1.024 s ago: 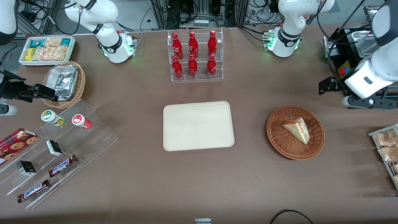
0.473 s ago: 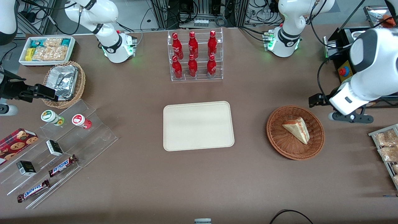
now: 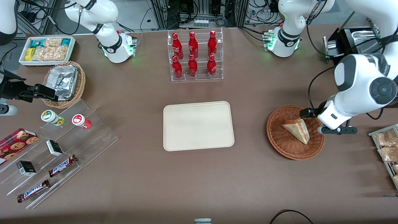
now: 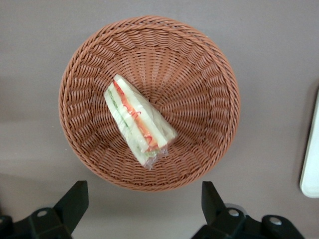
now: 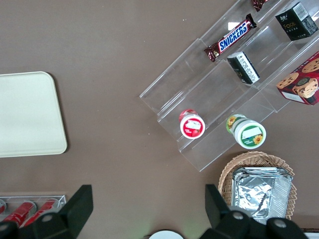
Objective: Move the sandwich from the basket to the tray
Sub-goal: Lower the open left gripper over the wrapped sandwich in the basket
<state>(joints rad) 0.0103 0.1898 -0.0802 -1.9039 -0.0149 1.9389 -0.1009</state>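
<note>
The sandwich [image 3: 297,129] [image 4: 137,119], a wrapped white-bread wedge with orange-red and green filling, lies flat in the round reddish-brown wicker basket [image 3: 279,138] [image 4: 199,94]. My gripper [image 3: 325,124] [image 4: 143,199] hangs above the basket's rim on the side toward the working arm's end of the table. It is open wide with nothing between its black fingers [image 4: 75,196], which hover over the edge of the basket. The beige tray [image 3: 198,125] [image 4: 310,149] sits empty at the table's middle, beside the basket.
A clear rack of red bottles [image 3: 194,56] stands farther from the front camera than the tray. A rack of wrapped snacks [image 3: 387,149] lies close beside the basket at the working arm's end. Acrylic steps with jars and candy bars [image 3: 59,146] fill the parked arm's end.
My arm has come almost straight down, bringing the gripper closer to the basket. The sandwich and basket have not moved.
</note>
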